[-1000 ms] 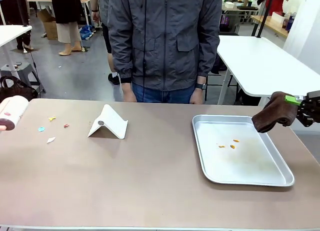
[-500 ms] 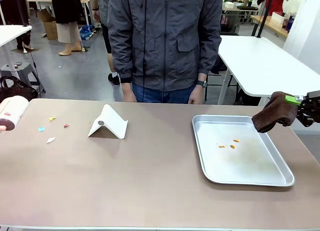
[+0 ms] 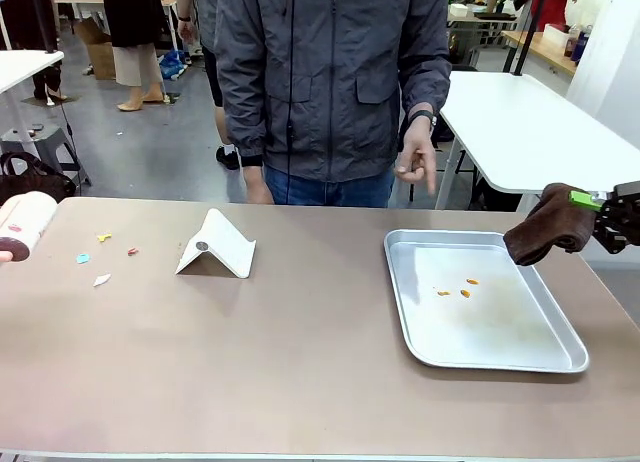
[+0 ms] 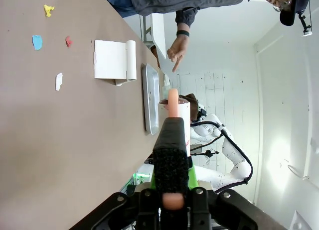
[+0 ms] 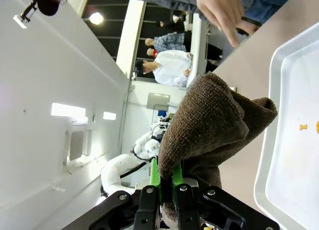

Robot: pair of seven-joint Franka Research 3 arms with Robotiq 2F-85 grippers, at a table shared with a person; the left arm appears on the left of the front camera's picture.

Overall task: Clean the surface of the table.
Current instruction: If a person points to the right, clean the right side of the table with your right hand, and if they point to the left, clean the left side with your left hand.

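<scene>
The brown table (image 3: pixel 300 352) carries small coloured scraps (image 3: pixel 100 257) at its far left and a silver tray (image 3: pixel 520 357) with orange crumbs (image 3: pixel 455 287) at the right. At the table's left edge, my left gripper (image 4: pixel 172 128) is shut on the pink handle of a white roller (image 3: pixel 25 222). The roller's drum (image 4: pixel 182 113) stands just past the fingers. Beyond the tray's right rim, my right gripper (image 3: pixel 603 217) is shut on a folded brown cloth (image 3: pixel 548 227). In the right wrist view the cloth (image 5: pixel 209 120) bulges out above the shut fingers (image 5: pixel 167 182).
A white folded stand (image 3: pixel 215 245) sits left of the table's middle. The person stands at the far side, one hand (image 3: pixel 415 162) raised with a finger pointing down near the tray's far rim. A white-topped table (image 3: pixel 520 122) stands behind at the right.
The person's hand has come up from beside the body and now points downward above the far side of the tray. Neither arm, the roller nor the cloth has moved.
</scene>
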